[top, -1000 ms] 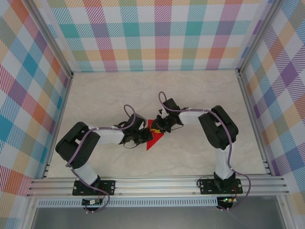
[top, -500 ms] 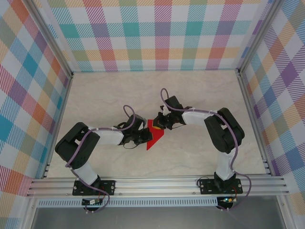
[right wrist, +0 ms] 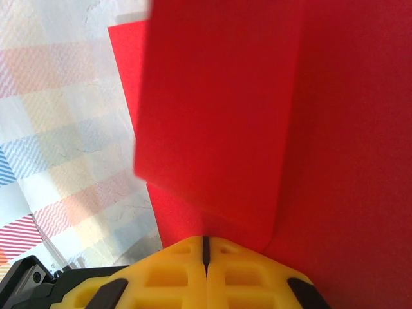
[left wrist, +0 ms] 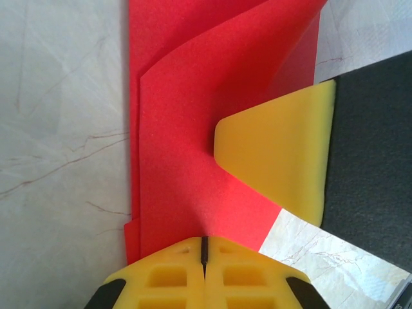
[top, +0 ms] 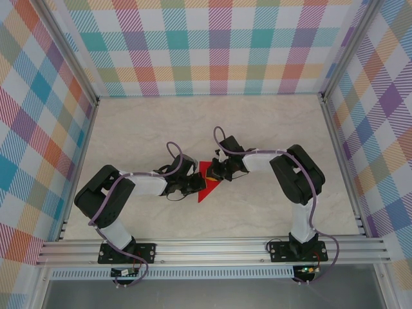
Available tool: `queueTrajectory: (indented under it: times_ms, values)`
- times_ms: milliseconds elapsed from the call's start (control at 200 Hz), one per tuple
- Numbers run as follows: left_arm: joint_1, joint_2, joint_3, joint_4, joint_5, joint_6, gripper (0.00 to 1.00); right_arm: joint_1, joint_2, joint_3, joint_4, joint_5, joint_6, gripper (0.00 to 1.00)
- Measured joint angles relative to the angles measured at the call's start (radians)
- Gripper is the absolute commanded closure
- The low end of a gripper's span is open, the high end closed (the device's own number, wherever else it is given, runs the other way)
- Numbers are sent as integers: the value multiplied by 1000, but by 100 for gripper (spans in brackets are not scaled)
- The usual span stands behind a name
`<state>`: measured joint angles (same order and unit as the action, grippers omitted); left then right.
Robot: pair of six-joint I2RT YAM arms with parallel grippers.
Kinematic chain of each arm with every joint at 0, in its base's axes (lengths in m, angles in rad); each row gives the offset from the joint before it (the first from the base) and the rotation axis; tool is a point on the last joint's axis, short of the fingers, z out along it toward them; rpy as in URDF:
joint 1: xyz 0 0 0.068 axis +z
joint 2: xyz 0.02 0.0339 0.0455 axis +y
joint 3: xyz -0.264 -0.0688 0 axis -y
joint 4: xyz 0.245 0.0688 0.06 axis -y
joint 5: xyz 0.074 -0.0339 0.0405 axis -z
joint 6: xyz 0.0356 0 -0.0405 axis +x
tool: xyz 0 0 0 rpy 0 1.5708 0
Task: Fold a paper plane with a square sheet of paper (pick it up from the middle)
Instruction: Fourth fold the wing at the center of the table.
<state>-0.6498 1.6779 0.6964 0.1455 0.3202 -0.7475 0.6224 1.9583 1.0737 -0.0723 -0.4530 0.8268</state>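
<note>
The square sheet of paper (top: 206,191), bright red and folded into layers with a crease, lies at the table's middle between both grippers. My left gripper (top: 195,187) comes in from the left. In the left wrist view its yellow jaws (left wrist: 205,248) are pressed together on the near edge of the red sheet (left wrist: 193,116), where the paper puckers. A yellow finger (left wrist: 283,154) of the right gripper rests on the sheet's right side. My right gripper (top: 214,172) reaches in from the right. Its jaws (right wrist: 206,248) are shut on a raised fold of the sheet (right wrist: 257,116).
The marble table (top: 161,129) is ringed by checkered walls (top: 219,45). An aluminium rail (top: 212,248) runs along the near edge, with both arm bases on it. Open tabletop lies on all sides of the paper.
The right gripper has closed on the sheet; its wrist shifted slightly back and then returned. The left gripper has stayed pinched on the paper's left side.
</note>
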Motion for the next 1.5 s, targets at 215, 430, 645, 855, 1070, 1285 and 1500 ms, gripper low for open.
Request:
queueTrajectory:
  times_ms: [215,430,645,855,1070,1285,1500]
  values:
    - [0,0,-3,4,0,3,96,-14,1,0,17,0,31,99]
    - [0,-1,-12,19,0,4,97,-66,8,0,35,-4,59,98]
    - [0,-2,-13,20,0,5,97,-107,14,4,42,-13,59,98]
    - [0,-2,-13,21,0,7,97,-132,31,25,32,-35,57,97]
    - [0,-2,-21,39,0,8,98,-143,46,44,17,-55,55,97]
    - [0,-2,-22,42,0,8,98,-167,56,76,-6,-32,54,96]
    - [0,-2,-22,41,0,8,98,-193,54,94,-5,0,47,96]
